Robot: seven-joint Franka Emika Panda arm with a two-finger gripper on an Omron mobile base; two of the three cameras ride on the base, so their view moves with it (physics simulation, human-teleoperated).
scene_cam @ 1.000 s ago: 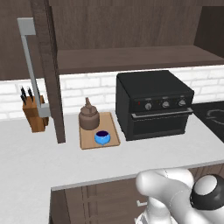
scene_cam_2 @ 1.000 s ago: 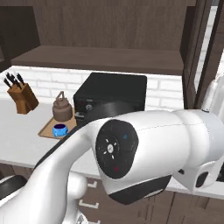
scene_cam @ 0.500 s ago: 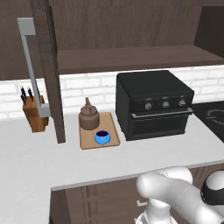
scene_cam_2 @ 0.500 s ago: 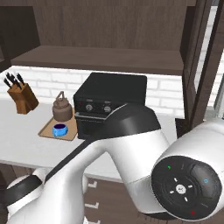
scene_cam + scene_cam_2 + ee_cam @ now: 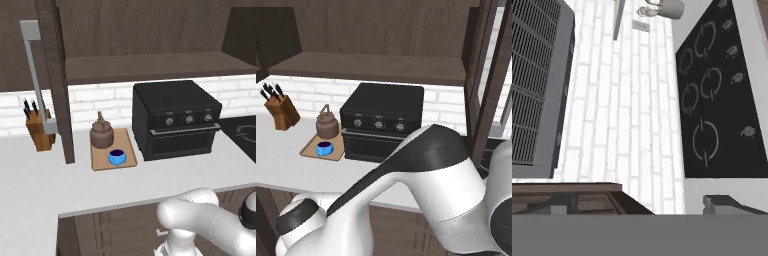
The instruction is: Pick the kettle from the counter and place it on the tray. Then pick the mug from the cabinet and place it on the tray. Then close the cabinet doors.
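The dark-brown kettle (image 5: 102, 135) (image 5: 327, 125) stands on the back of the light-wood tray (image 5: 127, 149) (image 5: 308, 148). The blue mug (image 5: 116, 157) (image 5: 324, 148) sits on the same tray, just in front of the kettle. Both cabinet doors stand open: the left door (image 5: 56, 80) with its grey bar handle (image 5: 36, 75), and the right door (image 5: 482, 75). The cabinet (image 5: 150, 67) has a bare shelf. My gripper (image 5: 642, 205) is open with nothing between its fingers, far right of the tray, facing the brick wall and a dark wood edge. The arm (image 5: 202, 220) (image 5: 426, 180) bends low in front of the counter (image 5: 45, 185).
A black oven (image 5: 175, 120) (image 5: 382, 122) stands right of the tray, and a range hood's vented underside (image 5: 534, 85) is in the hand view. A tan knife block (image 5: 39, 128) (image 5: 280, 111) stands at the left. A black cooktop (image 5: 717, 100) lies at the right end of the counter.
The arm has swung across both base views, its elbow moving right and lower. Kettle, mug, tray and doors have not moved. The gripper stays open.
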